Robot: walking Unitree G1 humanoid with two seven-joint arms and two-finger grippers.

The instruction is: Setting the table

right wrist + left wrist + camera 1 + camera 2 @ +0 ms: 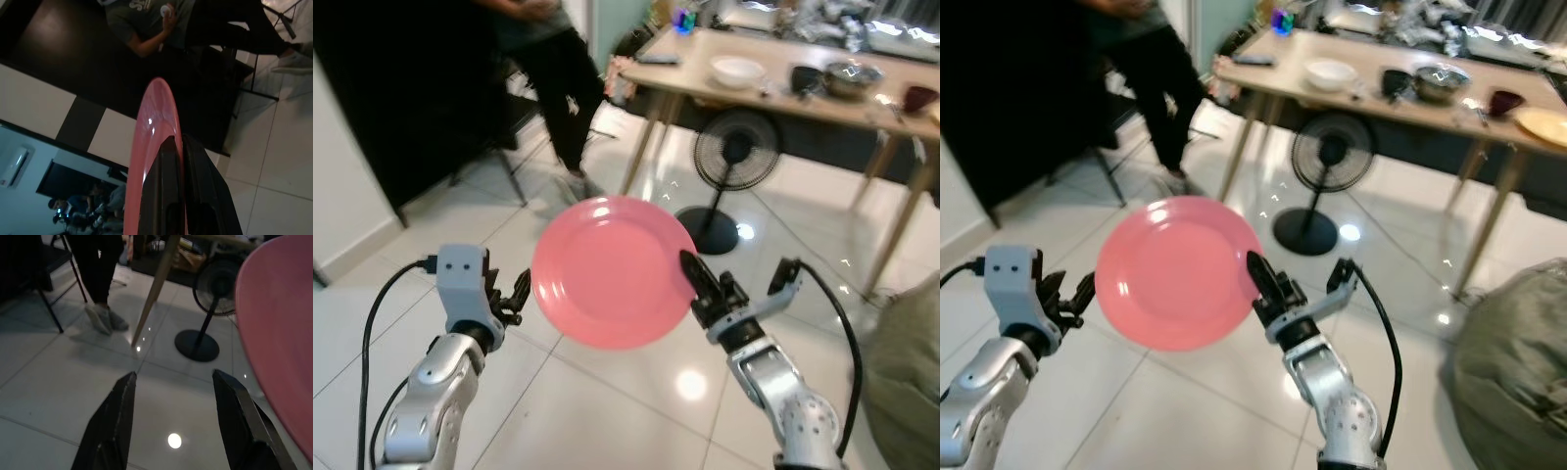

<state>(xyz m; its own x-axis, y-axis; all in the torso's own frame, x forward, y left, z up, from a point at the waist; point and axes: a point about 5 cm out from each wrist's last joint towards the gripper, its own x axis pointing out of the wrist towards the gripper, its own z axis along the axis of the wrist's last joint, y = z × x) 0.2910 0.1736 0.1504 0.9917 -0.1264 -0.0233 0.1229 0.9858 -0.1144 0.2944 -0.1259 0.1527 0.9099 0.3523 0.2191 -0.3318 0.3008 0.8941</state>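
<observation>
While the robot stands out on the white tiles, well apart from the table:
Plate: the round, flat pink plastic plate hangs in the air between the arms, face toward the head.
Right gripper: black fingers clamped on the plate's rim.
Left gripper: fingers apart, empty, just beside the opposite edge.
Doing it well: I'd keep the plate level and the pinch firm while approaching the long light wooden dining table, steering around the black pedestal fan.
Right wrist view: the rim edge-on between the fingers, and a standing person.
Head views: the table's white bowl.
</observation>
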